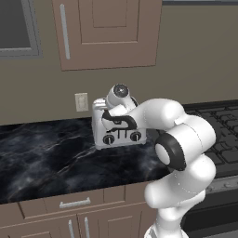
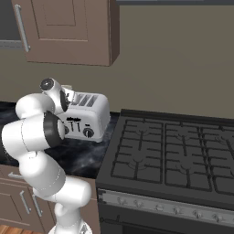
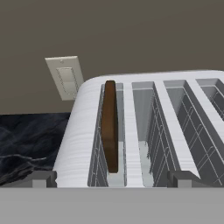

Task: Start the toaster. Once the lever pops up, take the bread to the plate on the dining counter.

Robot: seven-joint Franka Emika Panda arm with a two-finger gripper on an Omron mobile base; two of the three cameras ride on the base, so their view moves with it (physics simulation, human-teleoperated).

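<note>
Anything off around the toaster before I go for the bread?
Nothing stands out. The toaster sits upright on the counter, and the bread stands on edge in its leftmost slot, seen from the hand. Nothing spilled or damaged.

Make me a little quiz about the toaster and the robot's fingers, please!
1. True or false: the bread stands on edge in the toaster's outermost slot, on the wall-switch side.
2. How many slots does the toaster have? A) two B) four C) six
3. Fill in: to the toaster's right beside the black counter sits a black ______.

Key: 1 true. 2 B. 3 stove. Bonus: the fingers stand wide apart above the toaster, holding nothing.
</note>
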